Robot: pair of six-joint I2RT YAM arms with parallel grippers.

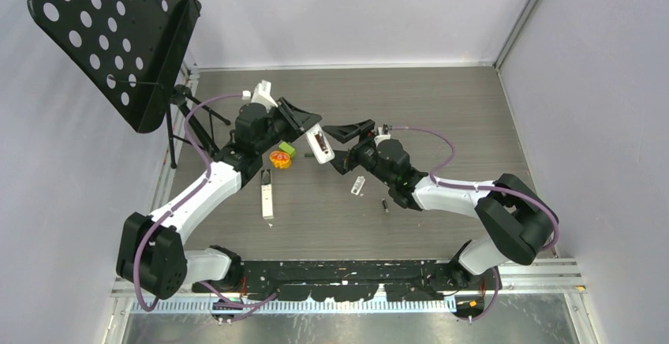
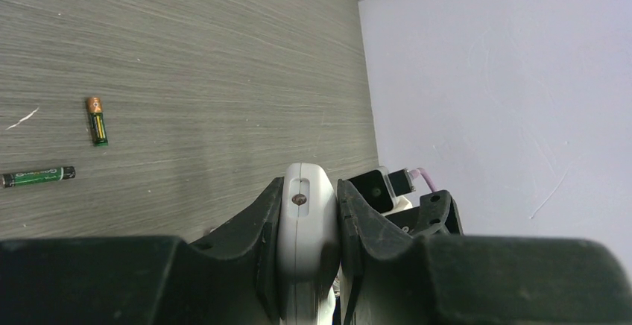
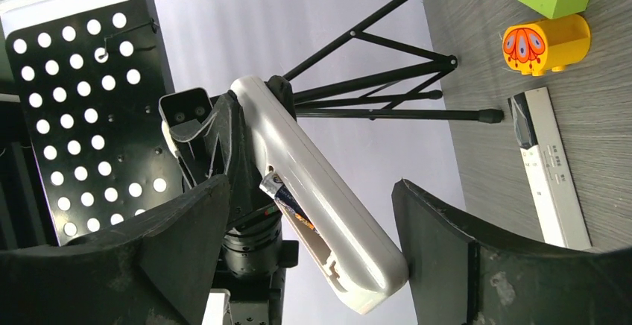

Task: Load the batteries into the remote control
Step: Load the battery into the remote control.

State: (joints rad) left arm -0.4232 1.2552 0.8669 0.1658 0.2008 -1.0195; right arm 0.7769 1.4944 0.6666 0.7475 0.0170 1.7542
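Okay so, biggest first: grey wood table (image 1: 442, 107), with a black music stand (image 1: 110, 36) off to the far left of the held remote control (image 3: 320, 183). The left tool (image 2: 311, 191) is pinching that remote by its sides, up off the table. The right tool (image 3: 311, 191) is spread wide around its lower end, with a gap on one side only. A second white remote (image 1: 267, 200) lies flat, near-left of the held one. One battery (image 3: 287, 202) sits slanted in its open bay, and two batteries (image 2: 96, 120) (image 2: 37, 176) lie on the table below it.
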